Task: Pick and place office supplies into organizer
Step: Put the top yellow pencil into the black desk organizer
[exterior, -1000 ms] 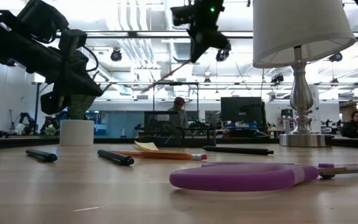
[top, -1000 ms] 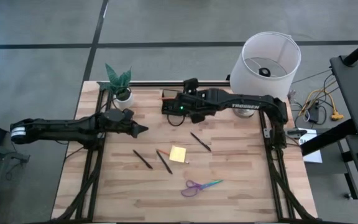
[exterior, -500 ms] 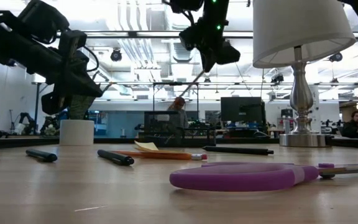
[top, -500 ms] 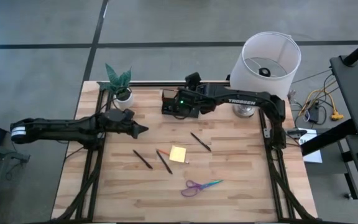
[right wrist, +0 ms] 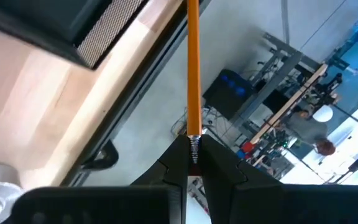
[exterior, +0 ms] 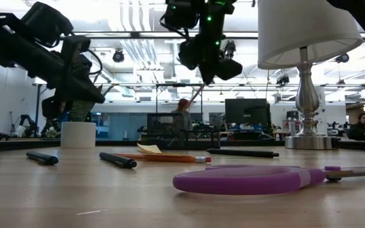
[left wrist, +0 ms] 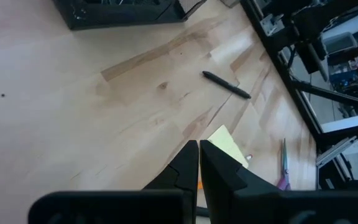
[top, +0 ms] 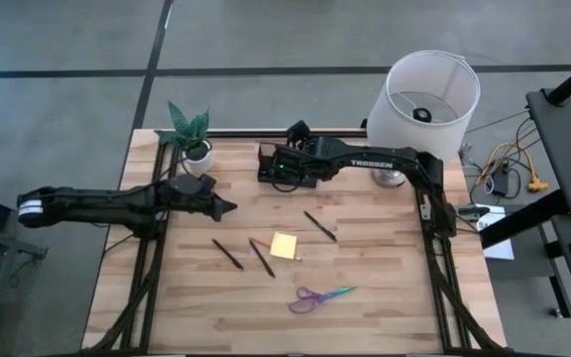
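Observation:
My right gripper (right wrist: 193,148) hangs above the black mesh organizer (top: 269,159) at the table's far middle, shut on an orange pencil (right wrist: 192,68). In the low view the pencil (exterior: 194,98) slants down from the gripper (exterior: 206,77) toward the organizer (exterior: 179,131). On the wood lie three dark pens (top: 228,254) (top: 263,259) (top: 319,225), a yellow sticky pad (top: 285,245), purple-and-teal scissors (top: 320,296) and a second orange pencil (exterior: 160,157). My left gripper (top: 228,207) waits shut at the left, above the table. My right gripper pinches the orange pencil at its eraser end, on the metal ferrule (right wrist: 194,142), between its two fingertips. The pencil sticks out forward along the fingers and slants downward. It is lifted clear, its free end above the organizer.
A white lamp (top: 432,94) stands at the far right, its metal base (exterior: 307,136) beside the right arm. A white pot with a green plant (top: 194,147) stands at the far left. People sit in the room beyond the table.
My right gripper has sunk and gone toward the table's far edge over the organizer while rolling its wrist. The pencil, which slanted long and flat toward the left, now stands steeper and lower above the organizer.

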`<state>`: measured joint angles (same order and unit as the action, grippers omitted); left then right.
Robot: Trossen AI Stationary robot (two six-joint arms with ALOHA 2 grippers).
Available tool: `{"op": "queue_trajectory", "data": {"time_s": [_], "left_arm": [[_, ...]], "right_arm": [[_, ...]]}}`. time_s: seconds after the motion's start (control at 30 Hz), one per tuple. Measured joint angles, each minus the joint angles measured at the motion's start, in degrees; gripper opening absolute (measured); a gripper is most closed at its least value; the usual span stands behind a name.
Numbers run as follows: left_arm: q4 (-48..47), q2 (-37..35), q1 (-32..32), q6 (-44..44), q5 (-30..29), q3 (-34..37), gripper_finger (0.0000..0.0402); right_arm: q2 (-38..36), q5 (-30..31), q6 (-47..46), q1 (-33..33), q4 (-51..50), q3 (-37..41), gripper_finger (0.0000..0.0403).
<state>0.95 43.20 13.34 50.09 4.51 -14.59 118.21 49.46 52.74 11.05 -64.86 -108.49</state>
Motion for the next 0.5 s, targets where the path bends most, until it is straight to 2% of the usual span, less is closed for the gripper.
{"op": "queue_trajectory", "data": {"time_s": [0.27,0.5], "left_arm": [[0.0,0.9,0.0,0.0,0.1,0.0,0.0],[0.0,-0.7,0.0,-1.0,0.5,0.0,0.0]], "right_arm": [[0.2,-4.6,5.7,-0.2,7.5,0.0,0.0028],[0.2,-4.9,7.7,-0.1,7.8,0.7,0.007]]}}
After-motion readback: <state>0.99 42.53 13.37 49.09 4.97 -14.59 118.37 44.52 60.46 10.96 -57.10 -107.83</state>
